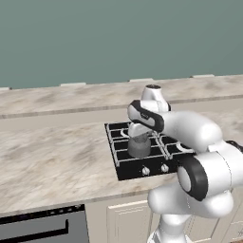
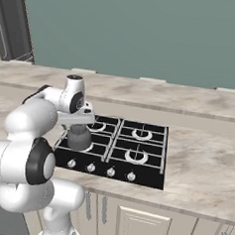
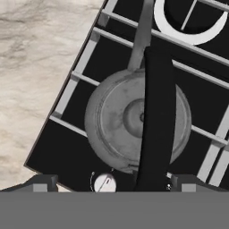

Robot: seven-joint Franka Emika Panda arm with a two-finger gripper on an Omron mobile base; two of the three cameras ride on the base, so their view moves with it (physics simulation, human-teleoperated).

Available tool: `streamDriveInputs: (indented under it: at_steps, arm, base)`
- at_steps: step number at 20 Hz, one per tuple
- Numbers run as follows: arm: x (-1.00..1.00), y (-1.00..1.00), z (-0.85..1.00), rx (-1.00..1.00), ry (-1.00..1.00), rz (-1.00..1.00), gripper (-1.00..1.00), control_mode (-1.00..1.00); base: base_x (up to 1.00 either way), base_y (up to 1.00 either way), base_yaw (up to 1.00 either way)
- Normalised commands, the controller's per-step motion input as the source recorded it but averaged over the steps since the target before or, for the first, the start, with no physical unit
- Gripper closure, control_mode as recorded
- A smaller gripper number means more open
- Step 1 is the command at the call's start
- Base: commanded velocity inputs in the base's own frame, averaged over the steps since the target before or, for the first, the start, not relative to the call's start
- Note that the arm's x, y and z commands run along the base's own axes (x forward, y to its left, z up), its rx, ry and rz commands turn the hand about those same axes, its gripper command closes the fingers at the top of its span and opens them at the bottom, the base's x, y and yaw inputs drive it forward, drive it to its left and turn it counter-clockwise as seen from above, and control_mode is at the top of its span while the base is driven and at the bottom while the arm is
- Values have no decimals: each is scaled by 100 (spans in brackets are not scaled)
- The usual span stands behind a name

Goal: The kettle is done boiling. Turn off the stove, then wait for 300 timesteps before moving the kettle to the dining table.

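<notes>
The dark grey kettle (image 1: pixel 139 146) (image 2: pixel 79 137) stands on the front left burner of the black stove (image 1: pixel 124 165) (image 2: pixel 150 180). Seen from above, its round lid (image 3: pixel 117 118) is crossed by the black arched handle (image 3: pixel 156 120). My gripper (image 1: pixel 140 131) (image 2: pixel 79 121) (image 3: pixel 116 182) hangs straight over the kettle, open, its fingertips (image 3: pixel 44 181) wide on either side of the handle and touching nothing. One silver knob (image 3: pixel 105 182) sits just in front of the kettle. The dining table (image 1: pixel 71 95) (image 2: pixel 166 93) runs as a raised marble slab behind the stove.
A row of silver knobs (image 1: pixel 145 170) (image 2: pixel 110 171) lines the stove's front edge. Marble counter (image 1: pixel 57 156) (image 2: pixel 205 165) spreads to both sides. A grey-fronted appliance (image 1: pixel 42 228) sits low on the left, cream cabinet doors (image 2: pixel 141 225) below the stove.
</notes>
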Motion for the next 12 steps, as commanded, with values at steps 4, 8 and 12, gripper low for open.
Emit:
streamDriveInputs:
  at_steps: [4,8,12]
  arm:
    - [26,0,0,0,0,-1,-100,-100]
    - [25,0,0,0,0,0,-100,-100]
    - [17,0,0,0,0,0,-100,-100]
  base:
    - [0,0,0]
    - [0,0,0]
    - [0,0,0]
